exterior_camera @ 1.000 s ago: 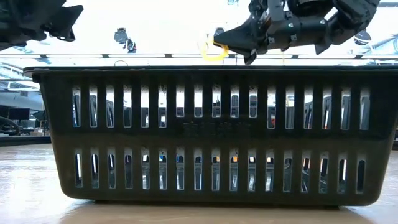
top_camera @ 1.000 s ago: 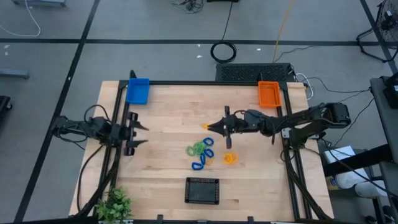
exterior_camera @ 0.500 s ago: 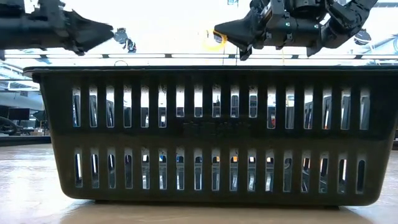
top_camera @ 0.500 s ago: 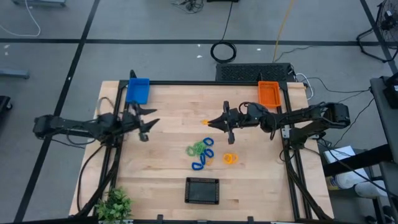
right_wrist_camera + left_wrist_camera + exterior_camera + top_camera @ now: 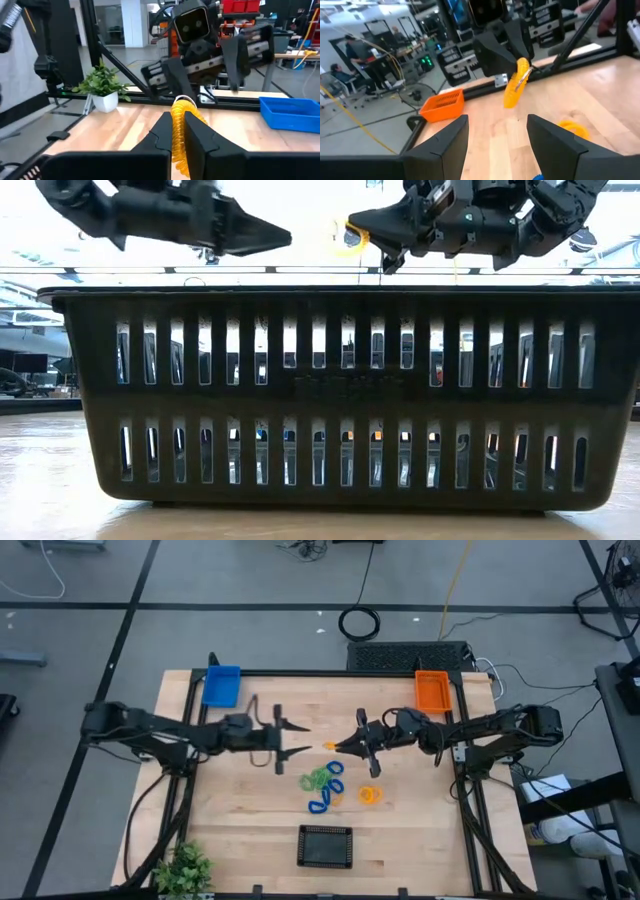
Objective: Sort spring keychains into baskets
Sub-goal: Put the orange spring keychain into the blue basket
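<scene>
My right gripper (image 5: 338,745) is over the table's middle, shut on an orange-yellow spring keychain (image 5: 328,745), which also shows in the left wrist view (image 5: 516,84). My left gripper (image 5: 305,738) faces it from the left, open and just short of the keychain. Green (image 5: 317,778) and blue (image 5: 322,802) keychains and another orange-yellow one (image 5: 370,795) lie on the wood. The blue basket (image 5: 221,686) stands at the far left, the orange basket (image 5: 432,691) at the far right and the black basket (image 5: 326,846) near the front edge. My right gripper pinches the orange-yellow keychain's coil (image 5: 181,117) between its two fingers. The fingers lie level and point toward the table's left. The keychain is lifted clear of the table and sticks out past the fingertips, its free part drooping a little.
A small green plant (image 5: 185,868) stands at the near left corner. In the low view the black basket (image 5: 340,390) fills the frame, with both grippers above its rim. Black frame rails run along the table's sides.
My left gripper has swept from the table's left edge toward the middle, sinking a little, and now faces the held keychain; it has stayed open. My right gripper has kept its place, turning slightly, with the keychain still between its fingers.
</scene>
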`<action>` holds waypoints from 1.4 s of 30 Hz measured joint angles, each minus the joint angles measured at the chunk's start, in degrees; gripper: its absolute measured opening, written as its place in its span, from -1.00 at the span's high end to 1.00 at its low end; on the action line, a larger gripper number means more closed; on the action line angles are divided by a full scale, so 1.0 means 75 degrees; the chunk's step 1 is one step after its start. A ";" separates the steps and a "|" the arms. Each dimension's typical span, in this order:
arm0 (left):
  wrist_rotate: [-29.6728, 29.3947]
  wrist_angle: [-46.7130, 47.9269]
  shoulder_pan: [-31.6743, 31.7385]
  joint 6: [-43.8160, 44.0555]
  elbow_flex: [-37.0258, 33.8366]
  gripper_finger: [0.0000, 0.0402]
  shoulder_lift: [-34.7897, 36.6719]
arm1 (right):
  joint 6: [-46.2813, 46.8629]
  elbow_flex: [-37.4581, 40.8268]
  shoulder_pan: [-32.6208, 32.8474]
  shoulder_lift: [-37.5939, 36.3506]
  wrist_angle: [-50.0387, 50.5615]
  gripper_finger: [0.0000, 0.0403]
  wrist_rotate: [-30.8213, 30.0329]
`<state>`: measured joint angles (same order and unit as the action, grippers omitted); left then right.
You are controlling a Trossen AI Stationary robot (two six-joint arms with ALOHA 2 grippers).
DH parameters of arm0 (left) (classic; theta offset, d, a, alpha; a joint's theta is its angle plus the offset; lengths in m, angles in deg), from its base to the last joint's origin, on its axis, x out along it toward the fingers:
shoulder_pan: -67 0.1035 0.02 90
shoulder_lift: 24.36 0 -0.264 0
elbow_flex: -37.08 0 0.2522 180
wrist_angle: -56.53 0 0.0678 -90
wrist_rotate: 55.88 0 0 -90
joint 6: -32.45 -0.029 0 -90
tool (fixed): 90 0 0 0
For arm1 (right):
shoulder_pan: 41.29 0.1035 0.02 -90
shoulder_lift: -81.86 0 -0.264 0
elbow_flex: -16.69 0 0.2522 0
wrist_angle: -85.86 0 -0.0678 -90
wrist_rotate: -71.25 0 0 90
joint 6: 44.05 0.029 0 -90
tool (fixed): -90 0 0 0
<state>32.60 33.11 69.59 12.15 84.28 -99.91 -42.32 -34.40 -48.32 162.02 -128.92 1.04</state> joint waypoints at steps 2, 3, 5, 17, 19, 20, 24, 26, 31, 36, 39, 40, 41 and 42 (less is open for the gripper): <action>0.0000 0.0026 0.0003 -0.0014 0.0280 -0.05 -0.0385 | -0.0101 0.0000 0.0000 0.0000 -0.0011 0.95 0.0003; 0.0000 0.0026 0.0003 -0.0015 0.0421 -0.05 -0.0550 | -0.0117 0.0000 0.0000 0.0000 -0.0014 0.95 0.0005; 0.0000 -0.0042 0.0001 -0.0035 0.0690 -0.05 -0.0801 | -0.0118 0.0000 -0.0043 0.0000 -0.0025 0.95 0.0017; 0.0466 -0.0050 -0.0012 -0.0023 0.1419 -0.05 -0.1664 | -0.0330 0.0000 -0.0067 0.0000 -0.0011 0.95 -0.0009; 0.0463 -0.0073 -0.0006 0.0005 0.1419 -0.05 -0.1663 | -0.0328 0.0000 -0.0059 0.0000 0.0044 0.95 -0.0006; 0.0462 -0.0093 -0.0006 0.0057 0.1419 -0.05 -0.1662 | -0.0328 0.0000 -0.0052 0.0000 0.0063 0.95 -0.0006; 0.0468 -0.0278 -0.0020 0.0596 0.1419 -0.05 -0.1662 | -0.0204 0.0000 -0.0048 0.0000 0.0102 0.95 -0.0008; 0.0487 -0.0454 -0.0026 0.0935 0.1419 -0.05 -0.1662 | -0.0083 0.0000 -0.0049 0.0000 0.0102 0.95 -0.0006; 0.0388 -0.0487 -0.0031 0.1068 0.1419 -0.05 -0.1662 | -0.0091 0.0000 0.0000 0.0000 0.0140 0.95 -0.0038; 0.0319 -0.0381 -0.0149 0.0487 0.1419 0.08 -0.1662 | -0.0115 0.0000 0.0102 0.0000 0.0105 0.95 -0.0024; 0.0286 -0.0247 -0.0209 0.0326 0.1416 0.36 -0.1662 | -0.0118 0.0000 0.0160 0.0000 0.0107 0.95 -0.0018; 0.0299 -0.0234 -0.0215 0.0313 0.1416 0.47 -0.1662 | -0.0118 0.0000 0.0188 0.0000 0.0105 0.95 -0.0024; 0.0366 -0.0240 -0.0216 0.0310 0.1416 0.60 -0.1662 | -0.0118 0.0000 0.0215 0.0000 0.0102 0.95 -0.0027; 0.0407 -0.0256 -0.0216 0.0293 0.1416 0.72 -0.1662 | -0.0118 0.0000 0.0249 0.0000 0.0102 0.95 -0.0027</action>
<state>35.65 31.19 67.97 14.34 94.89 -112.37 -43.21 -34.40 -46.45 162.02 -128.15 0.84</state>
